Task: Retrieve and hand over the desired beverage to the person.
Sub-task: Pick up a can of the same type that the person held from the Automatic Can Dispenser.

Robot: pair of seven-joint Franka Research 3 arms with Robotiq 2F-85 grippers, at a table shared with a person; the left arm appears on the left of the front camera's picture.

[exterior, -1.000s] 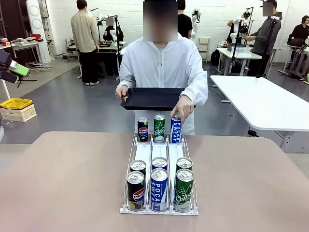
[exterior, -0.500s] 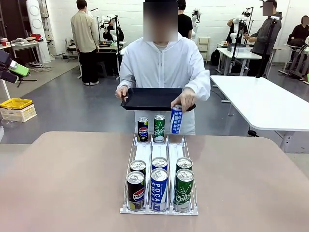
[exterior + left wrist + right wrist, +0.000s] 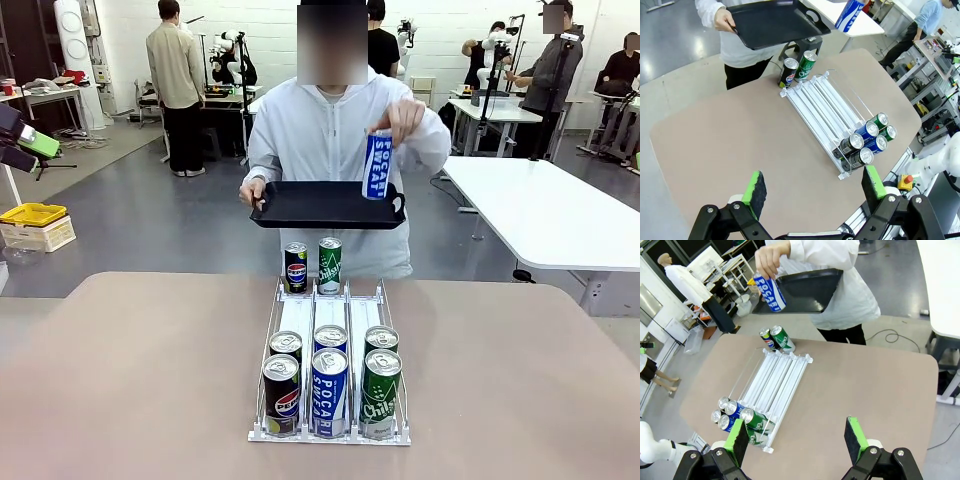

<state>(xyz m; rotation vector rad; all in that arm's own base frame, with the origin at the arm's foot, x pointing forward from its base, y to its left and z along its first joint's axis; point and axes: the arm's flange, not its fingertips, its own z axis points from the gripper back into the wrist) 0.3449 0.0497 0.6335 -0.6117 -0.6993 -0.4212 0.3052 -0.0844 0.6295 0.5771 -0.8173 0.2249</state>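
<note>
The person in a white hooded jacket stands at the far side and holds a black tray in one hand. Their other hand holds a blue Pocari Sweat can just above the tray's right end. On the table lies a clear wire rack. A Pepsi can and a green Chilsung can stand at its far end, and several cans fill its near end. My left gripper is open high above the table with nothing between its pads. My right gripper is open too, also with nothing between its pads.
The brown table has bare surface on both sides of the rack. A white table stands behind at the right and a yellow bin on the floor at the left. Other people work farther back.
The person's hand has lifted the blue Pocari can off the rack's far end and raised it above the tray. Both grippers stay as they were.
</note>
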